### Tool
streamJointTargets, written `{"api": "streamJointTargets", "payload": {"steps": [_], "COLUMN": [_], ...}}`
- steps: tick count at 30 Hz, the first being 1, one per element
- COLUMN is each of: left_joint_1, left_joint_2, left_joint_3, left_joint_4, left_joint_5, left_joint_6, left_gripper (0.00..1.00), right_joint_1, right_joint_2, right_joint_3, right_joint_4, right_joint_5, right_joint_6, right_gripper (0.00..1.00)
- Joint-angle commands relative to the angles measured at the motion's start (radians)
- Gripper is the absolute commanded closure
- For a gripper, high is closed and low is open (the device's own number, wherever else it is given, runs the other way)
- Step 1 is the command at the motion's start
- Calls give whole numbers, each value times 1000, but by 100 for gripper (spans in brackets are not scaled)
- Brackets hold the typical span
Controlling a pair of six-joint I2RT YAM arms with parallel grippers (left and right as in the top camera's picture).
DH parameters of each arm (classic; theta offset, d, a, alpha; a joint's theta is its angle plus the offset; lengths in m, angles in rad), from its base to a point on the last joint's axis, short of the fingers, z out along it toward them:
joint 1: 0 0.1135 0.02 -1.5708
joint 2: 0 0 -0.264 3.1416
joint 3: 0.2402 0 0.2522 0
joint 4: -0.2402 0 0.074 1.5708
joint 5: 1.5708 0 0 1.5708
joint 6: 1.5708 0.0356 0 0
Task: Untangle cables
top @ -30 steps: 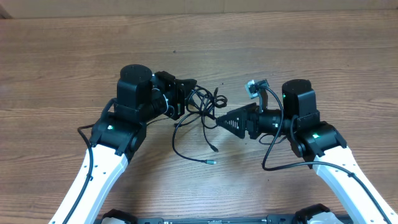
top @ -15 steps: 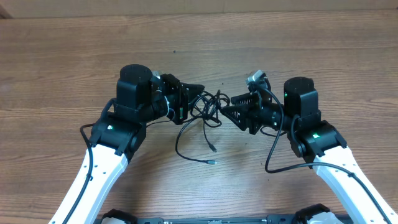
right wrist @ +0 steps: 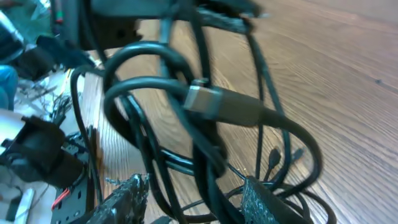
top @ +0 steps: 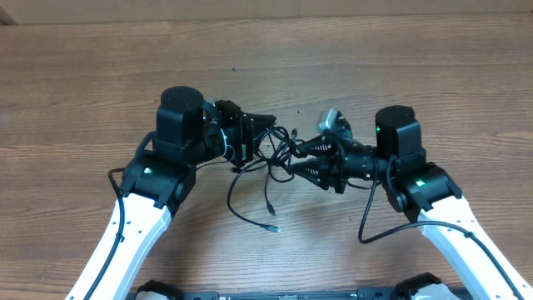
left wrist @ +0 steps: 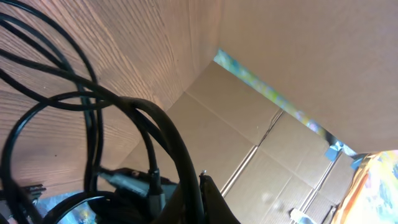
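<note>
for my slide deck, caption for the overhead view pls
The left hand pinches a tangle of black cables over a wooden table, open right hand straddling it, one plug end trailing loose.

Black cables (right wrist: pixel 152 81) fill the frame in overlapping loops above a wood-grain table (right wrist: pixel 348 68). One plug (right wrist: pixel 227 106), black-bodied with a silver collar, lies across the middle, angled down to the right. A small connector (right wrist: pixel 273 155) hangs at lower right. The right gripper (right wrist: pixel 196 202) shows two textured fingertips (right wrist: pixel 127 199) at the bottom edge, standing apart with several strands between them; contact with the strands cannot be determined. The left edge is blurred.
</note>
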Motion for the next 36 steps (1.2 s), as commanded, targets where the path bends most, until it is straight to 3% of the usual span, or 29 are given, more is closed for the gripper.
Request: {"api": "streamJointTargets", "payload": {"steps": [1, 5, 7, 8, 12, 19, 21, 22, 25, 27, 30, 31, 33, 36], "left_joint_1": [4, 5, 5, 5, 5, 5, 5, 5, 5, 5, 5, 5, 5, 5], "left_joint_2": [-13, -13, -13, -13, -13, -13, -13, -13, -13, -13, -13, -13, -13, -13], "left_joint_3": [21, 21, 21, 21, 21, 21, 21, 21, 21, 21, 21, 21, 21, 21], "left_joint_4": [11, 12, 11, 11, 11, -4, -10, -20, -53, -65, -70, -70, -85, -132], "left_joint_5": [38, 58, 63, 63, 62, -6, -45, -83, -152, -171, -177, -176, -172, -164], "left_joint_6": [-36, -43, -43, -43, -43, 14, 60, 116, 235, 286, 422, 522, 774, 989], "left_gripper": [96, 96, 96, 96, 96, 95, 82, 65, 32, 18, 4, 0, 0, 0], "right_joint_1": [47, 85, 85, 85, 85, 82, 74, 64, 34, 13, -23, -42, -74, -95], "right_joint_2": [10, 38, 55, 60, 59, 59, 59, 59, 59, 59, 59, 59, 59, 59], "right_joint_3": [13, 13, 13, 13, 13, 13, 14, 14, 14, 14, 14, 14, 14, 14], "right_joint_4": [2, 2, 2, 1, -3, -26, -26, -26, -26, -26, -27, -27, -30, -31], "right_joint_5": [-20, -19, -19, -19, -20, -16, -15, -7, 13, 23, 29, 46, 56, 56], "right_joint_6": [-90, -159, -159, -159, -155, -94, -56, -26, 35, 66, 104, 136, 169, 216], "right_gripper": [53, 65, 84, 88, 96, 96, 96, 96, 96, 96, 96, 96, 96, 96]}}
